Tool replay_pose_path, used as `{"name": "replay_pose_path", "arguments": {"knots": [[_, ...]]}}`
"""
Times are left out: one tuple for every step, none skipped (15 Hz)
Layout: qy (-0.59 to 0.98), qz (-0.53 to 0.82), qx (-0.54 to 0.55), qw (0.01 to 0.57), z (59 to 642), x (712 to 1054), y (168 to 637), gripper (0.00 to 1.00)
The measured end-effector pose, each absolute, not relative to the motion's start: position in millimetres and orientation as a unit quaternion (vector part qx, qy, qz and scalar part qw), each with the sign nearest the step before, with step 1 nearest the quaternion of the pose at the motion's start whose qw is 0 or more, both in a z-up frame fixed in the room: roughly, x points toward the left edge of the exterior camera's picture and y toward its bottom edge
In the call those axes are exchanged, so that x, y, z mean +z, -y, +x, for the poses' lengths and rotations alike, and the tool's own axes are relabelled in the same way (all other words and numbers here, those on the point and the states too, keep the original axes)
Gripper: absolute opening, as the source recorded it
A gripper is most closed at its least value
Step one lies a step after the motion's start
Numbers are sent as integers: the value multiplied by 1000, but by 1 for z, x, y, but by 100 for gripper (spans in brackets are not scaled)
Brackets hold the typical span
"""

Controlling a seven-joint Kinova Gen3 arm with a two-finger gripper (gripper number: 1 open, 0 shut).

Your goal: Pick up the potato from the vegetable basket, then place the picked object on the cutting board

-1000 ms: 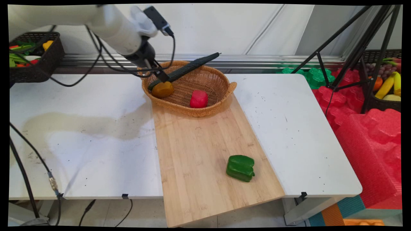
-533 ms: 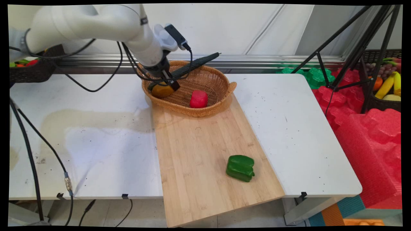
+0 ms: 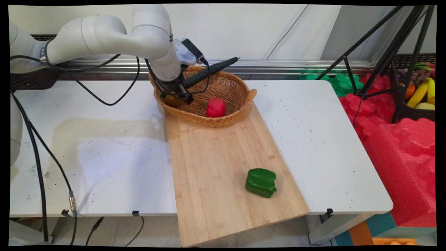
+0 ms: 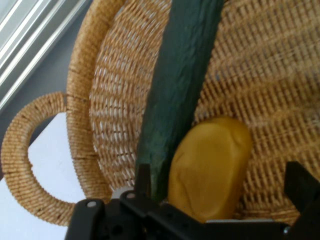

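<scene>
My gripper (image 3: 181, 97) reaches down into the left end of a wicker basket (image 3: 237, 94). In the hand view the gripper (image 4: 220, 187) is open, with one finger on each side of a yellow-brown rounded vegetable (image 4: 210, 165) and a gap at both sides. In the main view the hand hides most of that vegetable (image 3: 170, 101). A long dark green cucumber (image 4: 180, 85) lies right beside it and leans up over the basket's far rim (image 3: 212, 68). A red pepper (image 3: 215, 107) sits in the basket's middle.
The basket stands at the far end of a wooden board (image 3: 223, 167). A green bell pepper (image 3: 261, 182) lies near the board's front right. A dark basket of produce (image 3: 31, 78) is at the back left, and tripod legs (image 3: 379, 52) and red foam (image 3: 400, 146) are at the right.
The arm has swung right and turned more upright over the basket. The gripper has come down around the yellow-brown vegetable and now hides most of it. Nothing else has moved.
</scene>
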State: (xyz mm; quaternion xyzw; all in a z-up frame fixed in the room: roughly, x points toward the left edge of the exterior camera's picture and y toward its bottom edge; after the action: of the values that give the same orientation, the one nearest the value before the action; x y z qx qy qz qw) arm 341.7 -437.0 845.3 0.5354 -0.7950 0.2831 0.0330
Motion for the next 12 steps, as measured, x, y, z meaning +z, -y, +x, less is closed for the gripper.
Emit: {"name": "replay_pose_path", "arguments": {"knots": [[793,538,284,28,343,841,438,100],[792,539,285,24,344,838,440,100],[793,538,285,22,345,834,442,100],[793,538,285,21,345,833,443,100],[794,537,285,19,345,830,445,100],[794,536,285,17,346,827,446,100],[794,537,285,16,346,825,447,100],[793,538,284,15,347,823,447,0],[793,540,283,15,347,821,447,0],[792,541,282,15,347,820,446,0],[792,542,282,15,347,819,444,0],[792,542,282,14,346,818,441,0]]}}
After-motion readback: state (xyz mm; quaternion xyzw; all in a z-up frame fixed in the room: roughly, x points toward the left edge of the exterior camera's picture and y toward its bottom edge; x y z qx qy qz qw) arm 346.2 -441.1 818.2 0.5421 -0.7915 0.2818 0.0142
